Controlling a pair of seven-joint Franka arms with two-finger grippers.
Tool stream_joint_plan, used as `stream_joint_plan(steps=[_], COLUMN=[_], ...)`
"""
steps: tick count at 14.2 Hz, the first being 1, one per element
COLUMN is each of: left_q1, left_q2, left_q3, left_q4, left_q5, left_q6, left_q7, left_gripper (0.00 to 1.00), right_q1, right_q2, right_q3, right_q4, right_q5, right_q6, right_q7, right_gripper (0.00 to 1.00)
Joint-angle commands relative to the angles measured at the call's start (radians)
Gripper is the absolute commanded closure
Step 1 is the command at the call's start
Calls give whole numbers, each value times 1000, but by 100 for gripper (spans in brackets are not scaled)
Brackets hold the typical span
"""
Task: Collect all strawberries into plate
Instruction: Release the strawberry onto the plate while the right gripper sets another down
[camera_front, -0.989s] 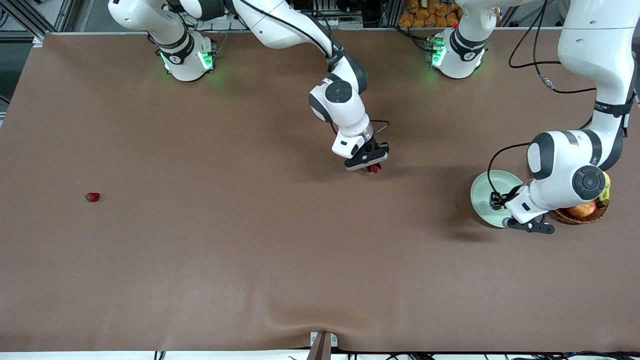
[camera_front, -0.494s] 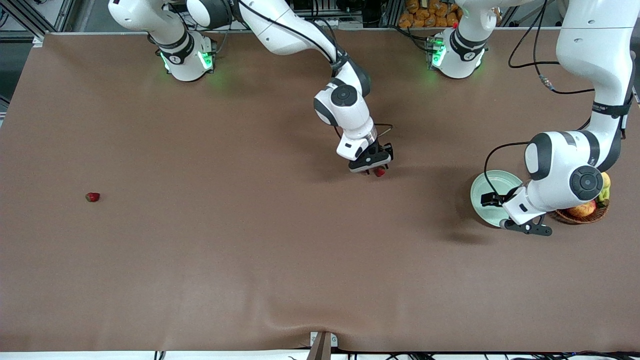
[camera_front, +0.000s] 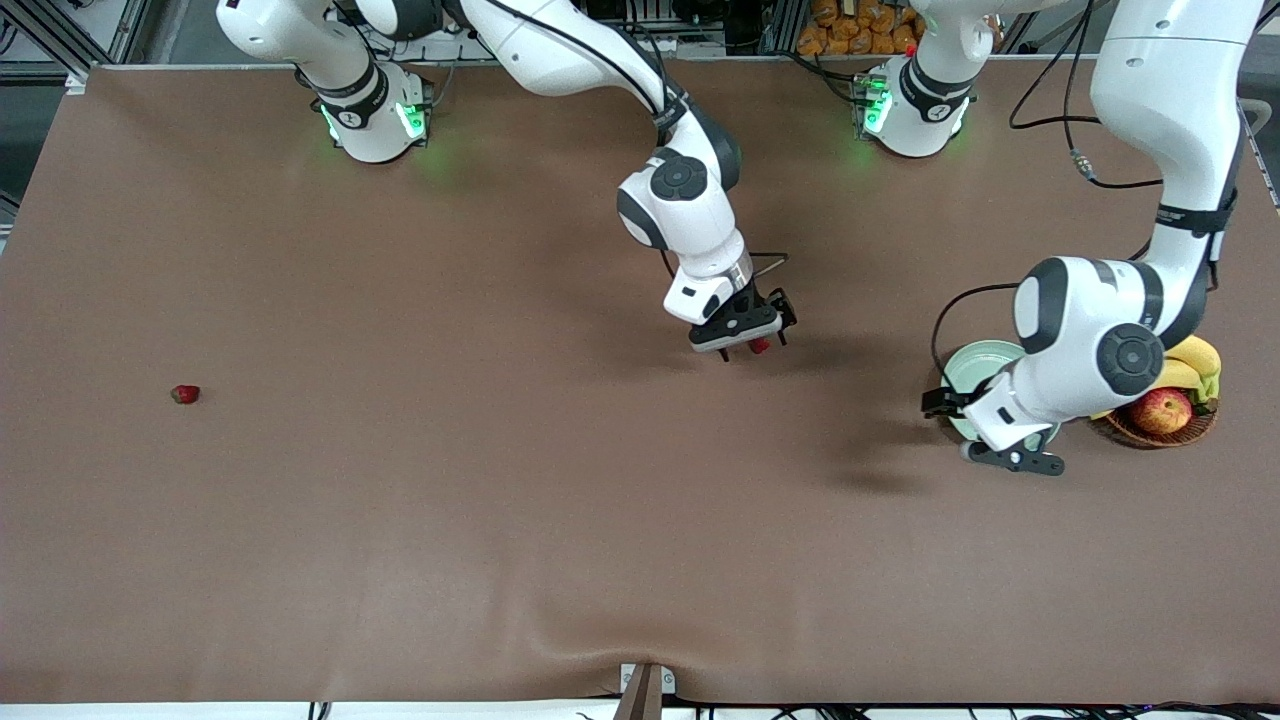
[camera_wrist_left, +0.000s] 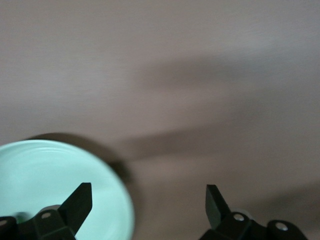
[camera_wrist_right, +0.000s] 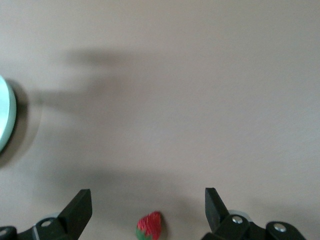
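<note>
Hovering wide open over a strawberry (camera_wrist_right: 150, 226) lying mid-table, my right gripper (camera_front: 752, 342) holds nothing. My left gripper (camera_front: 985, 432), also released, hangs by the plate (camera_front: 975, 362). Another strawberry (camera_front: 185, 394) waits toward the table edge on the right arm's side; most collecting remains.

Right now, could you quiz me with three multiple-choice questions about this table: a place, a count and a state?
1. Where is the plate?
A. Beside the fruit basket
B. At the right arm's end
C. Under the right gripper

2. How many strawberries show on the table?
A. One
B. Two
C. Four

3. How is the right gripper?
A. Shut on a berry
B. Open
C. Out of view

Answers: 1 A, plate and basket sit together. 2 B, one strawberry lies alone, another strawberry below the right gripper. 3 B, its fingers stand apart.
</note>
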Motion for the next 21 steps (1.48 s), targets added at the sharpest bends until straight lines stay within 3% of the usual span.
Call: stream_joint_plan(steps=[1,4,8,10,13,17,21], left_q1=[1,-7,-136,-209,-248,-263,-278], left_q2=[-22,-19,-2,-1,5,16,50], left_q3=[-73,-157,-167,-165,-165,-165,-165], left_q4=[-12,-22,-26,-32,-68,-156,-161], left_q5=[14,16,20,23,34,73,73], left_q6=[-25,-31,-29,-29,-2,131,205], left_q7=[-122,-243,-420,-542,-562,-568,-597], left_gripper=[0,0,0,0,0,0,0], right_q1=[13,9,-65,-117,-201,-390,-591], right_q2=[-139,-241,-392,-425,-459,-485,-489], right_q3=[-53,-114,-135,-138,-138,-139,-168], right_q4=[-127,-198,-350,-354,-354,-347,-334], right_q5=[-21,-21,-20,-20,-20,-20,-23], right_q6=[-65,-165,-197,-261,-354,-449,-535], right_q7=[-35,-82,-241,-254,-422,-643,-812], right_gripper=[0,0,0,0,0,0,0])
